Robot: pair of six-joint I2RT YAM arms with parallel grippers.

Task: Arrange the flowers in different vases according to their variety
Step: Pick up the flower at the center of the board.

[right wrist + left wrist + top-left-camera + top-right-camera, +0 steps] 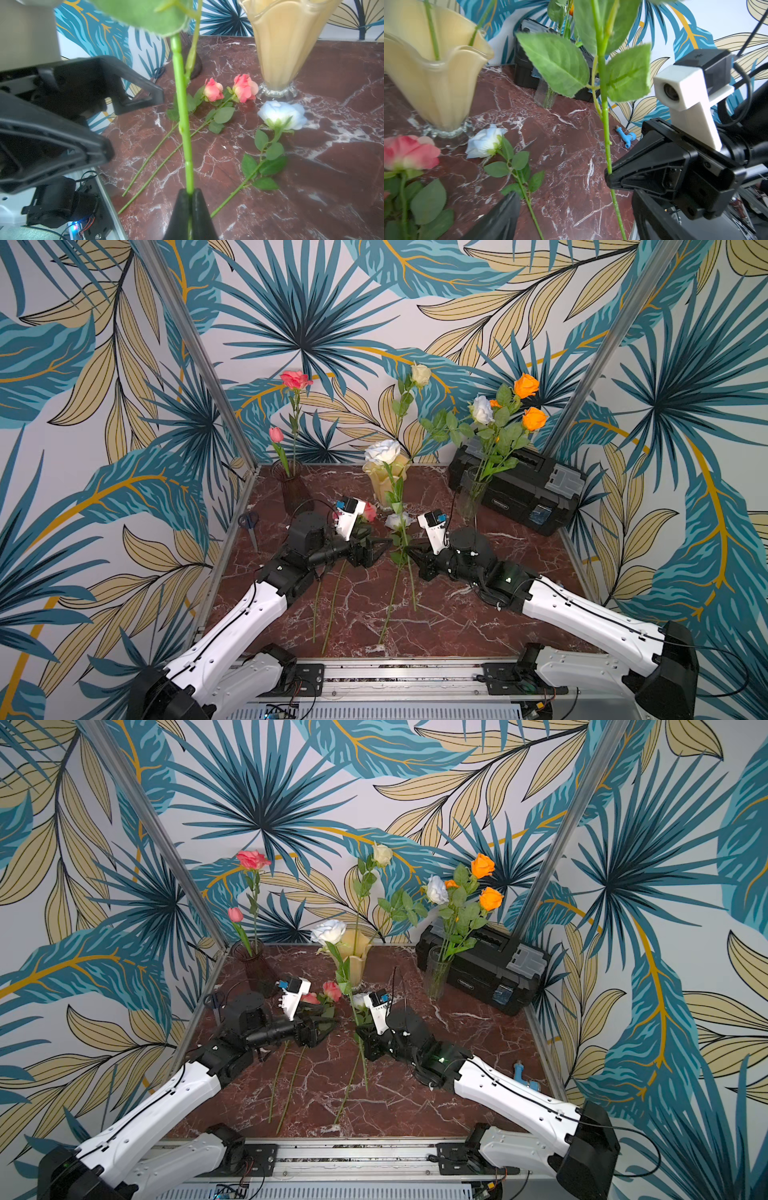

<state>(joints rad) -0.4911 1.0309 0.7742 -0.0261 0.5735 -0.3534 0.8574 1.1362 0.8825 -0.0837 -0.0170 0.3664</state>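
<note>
My right gripper is shut on the green stem of a white rose and holds it upright in front of the cream-yellow ruffled vase. My left gripper stands open just to the left of that stem. Two pink roses and another white rose lie on the marble. The dark purple vase holds a pink rose and a pink bud. The clear vase holds orange roses and a white one. A cream rose stands in the cream-yellow vase.
A black toolbox sits at the back right behind the clear vase. Scissors lie near the left edge. A blue tool lies by the right edge. Metal frame posts rise at the back corners.
</note>
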